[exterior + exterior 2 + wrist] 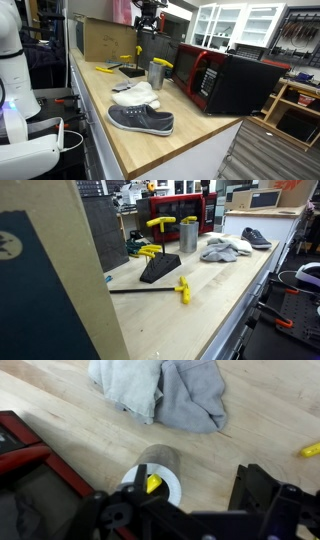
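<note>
while the fingers (148, 26) hang spread and empty above the metal cup (156, 74) in an exterior view, the cup stands upright on the bench (195, 132), just left of the red microwave (225, 80), with a grey cloth (135, 95) and a shoe (141, 121) nearer. in an exterior view the cup (187, 238) holds a yellow-handled tool (189, 221) and stands farther back than a black tool stand (158, 268), the cloth (225, 248) to its right. in the wrist view the released left finger is over the cup (157, 466) and the right one well to its right, both apart from it, with the cloth (165, 390) on the far side.
</note>
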Robot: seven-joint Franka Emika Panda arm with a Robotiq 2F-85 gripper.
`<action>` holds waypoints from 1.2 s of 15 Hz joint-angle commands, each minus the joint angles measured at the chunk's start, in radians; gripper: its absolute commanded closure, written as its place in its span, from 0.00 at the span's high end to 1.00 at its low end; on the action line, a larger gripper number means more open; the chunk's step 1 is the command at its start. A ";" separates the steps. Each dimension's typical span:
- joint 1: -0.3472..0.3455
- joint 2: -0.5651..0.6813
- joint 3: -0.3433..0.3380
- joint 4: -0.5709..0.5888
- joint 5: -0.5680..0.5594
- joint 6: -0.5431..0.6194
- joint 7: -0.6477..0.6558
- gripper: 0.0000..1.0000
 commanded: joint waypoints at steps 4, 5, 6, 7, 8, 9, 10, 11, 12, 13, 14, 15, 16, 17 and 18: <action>0.056 0.081 0.054 0.040 0.122 0.175 -0.136 1.00; 0.066 0.103 0.066 0.061 0.135 0.197 -0.180 1.00; 0.074 0.125 0.078 0.080 0.144 0.212 -0.219 1.00; 0.080 0.150 0.091 0.104 0.155 0.220 -0.262 1.00; 0.085 0.171 0.103 0.128 0.169 0.222 -0.307 1.00; 0.086 0.195 0.115 0.153 0.187 0.220 -0.354 1.00; 0.086 0.216 0.126 0.181 0.203 0.208 -0.405 1.00; 0.085 0.242 0.138 0.213 0.216 0.196 -0.455 1.00; 0.082 0.263 0.147 0.239 0.231 0.185 -0.507 1.00; 0.078 0.286 0.156 0.269 0.240 0.168 -0.557 1.00; 0.074 0.308 0.164 0.297 0.253 0.148 -0.607 1.00; 0.071 0.329 0.170 0.324 0.259 0.124 -0.655 1.00; 0.070 0.350 0.176 0.354 0.258 0.084 -0.693 1.00; 0.071 0.364 0.181 0.375 0.248 0.046 -0.724 1.00; 0.072 0.375 0.185 0.393 0.243 0.012 -0.749 1.00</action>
